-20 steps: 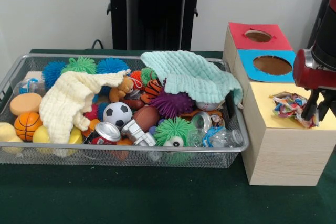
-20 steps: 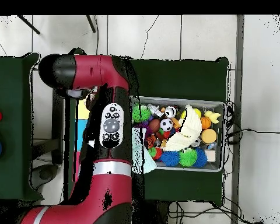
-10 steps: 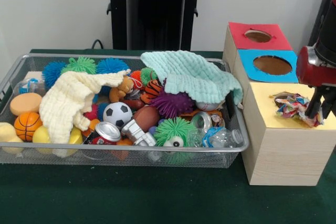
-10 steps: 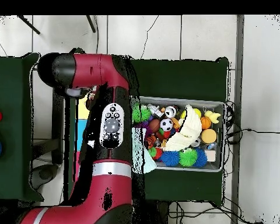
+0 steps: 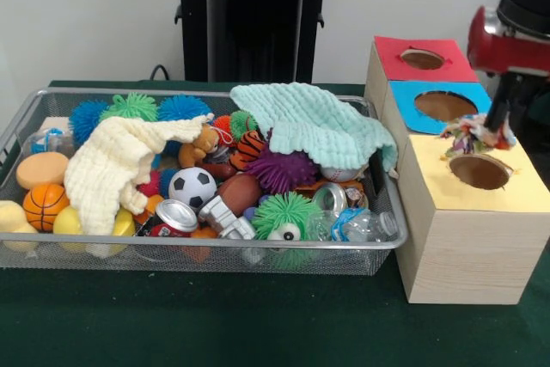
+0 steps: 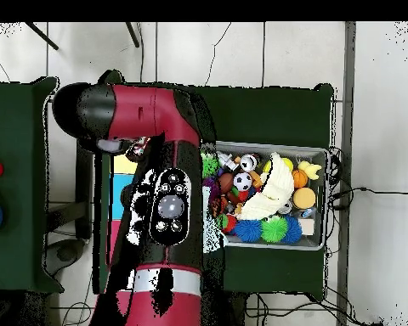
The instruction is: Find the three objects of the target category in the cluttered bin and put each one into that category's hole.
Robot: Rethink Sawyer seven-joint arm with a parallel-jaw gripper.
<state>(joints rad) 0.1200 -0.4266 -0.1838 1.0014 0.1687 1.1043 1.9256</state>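
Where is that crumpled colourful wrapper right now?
In the front view, the crumpled wrapper hangs at the tool on the right, just above the yellow box's hole and beside the blue hole.

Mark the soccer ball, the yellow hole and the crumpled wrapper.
soccer ball (image 5: 192, 186), front view, its middle.
yellow hole (image 5: 480, 172), front view, dark opening.
crumpled wrapper (image 5: 470, 134), front view, its bunched middle.
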